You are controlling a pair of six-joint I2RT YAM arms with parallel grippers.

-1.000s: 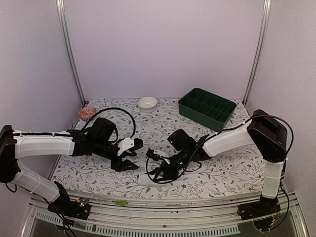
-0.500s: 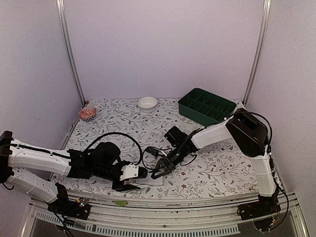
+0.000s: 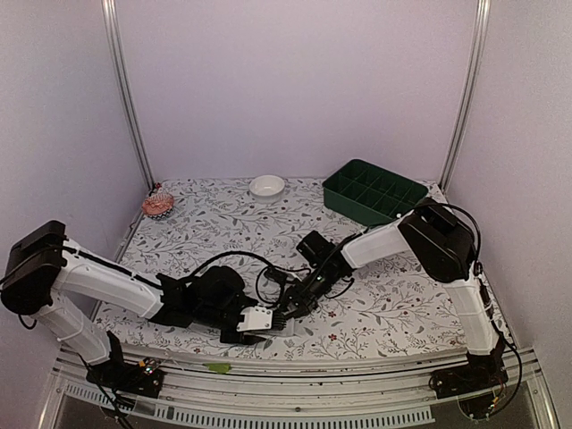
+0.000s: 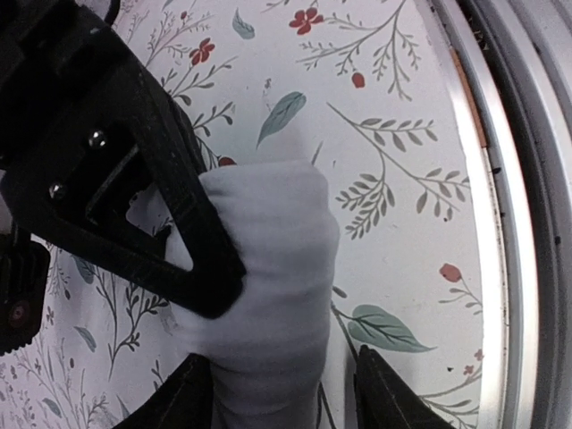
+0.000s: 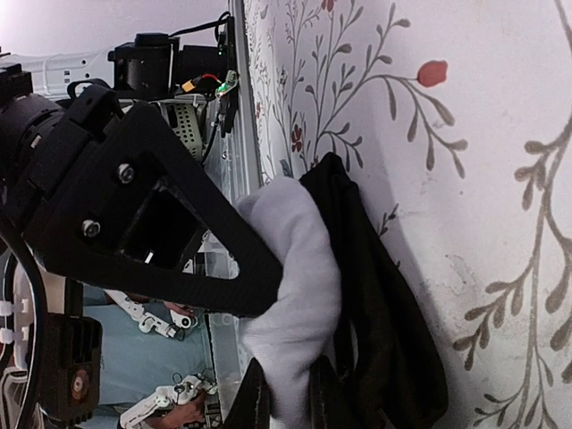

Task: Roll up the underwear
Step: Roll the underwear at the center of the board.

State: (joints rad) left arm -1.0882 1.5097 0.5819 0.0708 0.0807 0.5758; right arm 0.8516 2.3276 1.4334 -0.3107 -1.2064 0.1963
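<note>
Nearest you, just beside the near rail, the underwear sits bunched into a thick white wad. Left gripper straddles the wad; whether it squeezes, cannot tell. Right gripper, on the wad's side away from the rail, pinches white fabric. Judgement: roll mostly gathered but loose; you have tightening and letting go left. White bowl and green tray stand well apart from the rail.

white arms, black grippers, looping black cables
</note>
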